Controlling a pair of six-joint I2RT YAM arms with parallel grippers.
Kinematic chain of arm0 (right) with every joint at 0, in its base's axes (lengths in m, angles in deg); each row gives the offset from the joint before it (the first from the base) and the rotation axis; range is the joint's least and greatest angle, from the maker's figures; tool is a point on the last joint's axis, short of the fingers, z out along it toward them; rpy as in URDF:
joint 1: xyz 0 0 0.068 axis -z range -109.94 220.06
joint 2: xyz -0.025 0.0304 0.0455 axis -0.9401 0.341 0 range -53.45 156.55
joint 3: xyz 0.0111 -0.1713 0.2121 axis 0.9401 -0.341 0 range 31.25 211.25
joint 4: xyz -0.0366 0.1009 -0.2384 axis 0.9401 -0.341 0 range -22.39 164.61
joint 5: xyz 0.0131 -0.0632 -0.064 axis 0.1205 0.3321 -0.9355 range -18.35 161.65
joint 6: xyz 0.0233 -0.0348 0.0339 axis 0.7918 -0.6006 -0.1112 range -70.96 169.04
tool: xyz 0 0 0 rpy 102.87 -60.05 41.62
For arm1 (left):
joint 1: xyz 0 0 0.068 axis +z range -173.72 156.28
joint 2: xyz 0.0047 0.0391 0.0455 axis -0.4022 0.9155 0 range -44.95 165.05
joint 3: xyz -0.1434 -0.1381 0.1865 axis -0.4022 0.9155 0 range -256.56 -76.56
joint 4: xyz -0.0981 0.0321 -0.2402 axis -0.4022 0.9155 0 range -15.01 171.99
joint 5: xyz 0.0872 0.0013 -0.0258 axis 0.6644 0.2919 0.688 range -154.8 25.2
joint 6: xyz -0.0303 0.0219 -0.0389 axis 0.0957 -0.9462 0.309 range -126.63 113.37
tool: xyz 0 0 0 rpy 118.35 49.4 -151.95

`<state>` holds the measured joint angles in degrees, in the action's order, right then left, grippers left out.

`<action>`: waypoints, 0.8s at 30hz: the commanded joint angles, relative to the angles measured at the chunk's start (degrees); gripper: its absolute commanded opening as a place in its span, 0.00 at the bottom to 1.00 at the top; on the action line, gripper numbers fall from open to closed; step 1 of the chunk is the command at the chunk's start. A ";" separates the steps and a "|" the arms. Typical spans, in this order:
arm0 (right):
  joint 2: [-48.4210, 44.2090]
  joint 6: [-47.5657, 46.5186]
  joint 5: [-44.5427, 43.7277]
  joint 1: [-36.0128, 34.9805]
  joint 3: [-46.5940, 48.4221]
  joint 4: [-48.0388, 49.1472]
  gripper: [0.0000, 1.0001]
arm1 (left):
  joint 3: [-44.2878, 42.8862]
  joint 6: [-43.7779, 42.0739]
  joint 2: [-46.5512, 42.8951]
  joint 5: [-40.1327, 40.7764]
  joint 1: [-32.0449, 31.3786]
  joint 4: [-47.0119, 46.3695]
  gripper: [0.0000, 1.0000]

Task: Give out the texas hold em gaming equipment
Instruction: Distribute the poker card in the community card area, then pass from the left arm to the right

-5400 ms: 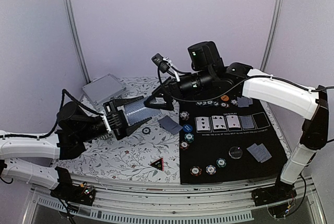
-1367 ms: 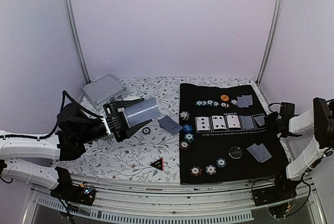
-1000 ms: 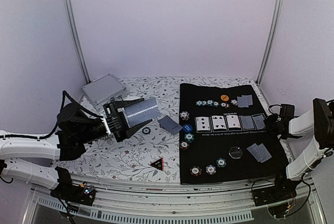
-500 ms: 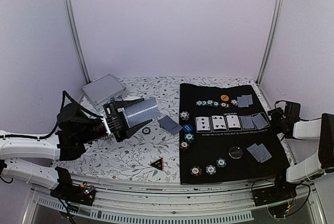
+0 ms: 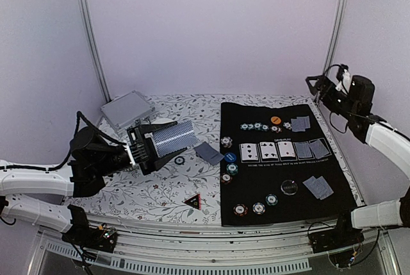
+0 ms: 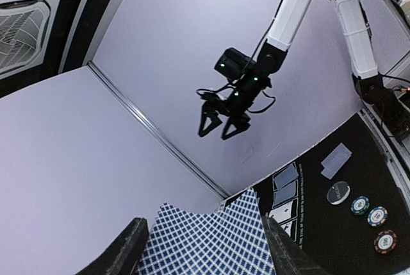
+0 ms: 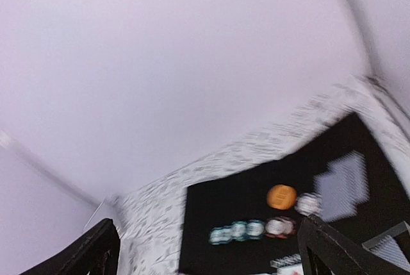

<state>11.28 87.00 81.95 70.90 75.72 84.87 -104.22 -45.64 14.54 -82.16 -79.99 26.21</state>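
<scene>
— How far along is the deal?
— Well on, I'd judge. Five community cards (image 5: pixel 282 150) lie across the middle of the black mat (image 5: pixel 327 208), three face up. Card pairs (image 5: pixel 300 123) sit at its far right corner, on its near right part and just off its left edge. Chips (image 5: pixel 259 126) line its far, left and near edges, with the blue button (image 5: pixel 230 157) by the left edge and the black disc (image 5: pixel 289 186) toward the near one.
— What's left?
— The deck (image 5: pixel 168 138), clamped in the left gripper (image 5: pixel 178 135) left of the mat.
— And the other arm?
— The left wrist view settles it: the right gripper (image 6: pixel 213 136) hangs spread and empty. Its own blurred camera adds the orange chip (image 7: pixel 282 196)
</scene>
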 commanded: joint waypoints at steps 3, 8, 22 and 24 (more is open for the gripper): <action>11.05 -24.90 35.99 -21.48 18.42 -5.36 0.97 | -0.29 0.62 -0.60 -0.91 -0.86 -0.80 0.56; 19.86 -34.89 45.68 -38.06 30.92 -17.45 0.93 | -0.22 0.55 -0.55 -0.65 -0.91 -0.88 0.56; 30.62 -21.99 53.76 -50.13 38.55 -9.64 0.83 | -0.20 0.46 0.08 -0.48 -0.87 -0.84 0.57; 32.45 -20.05 52.20 -50.72 39.62 -9.11 0.75 | -0.20 0.54 0.19 -0.48 -0.89 -0.81 0.56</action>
<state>41.03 61.88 133.60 21.53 112.49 71.56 -104.22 -45.57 14.56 -82.36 -80.08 26.21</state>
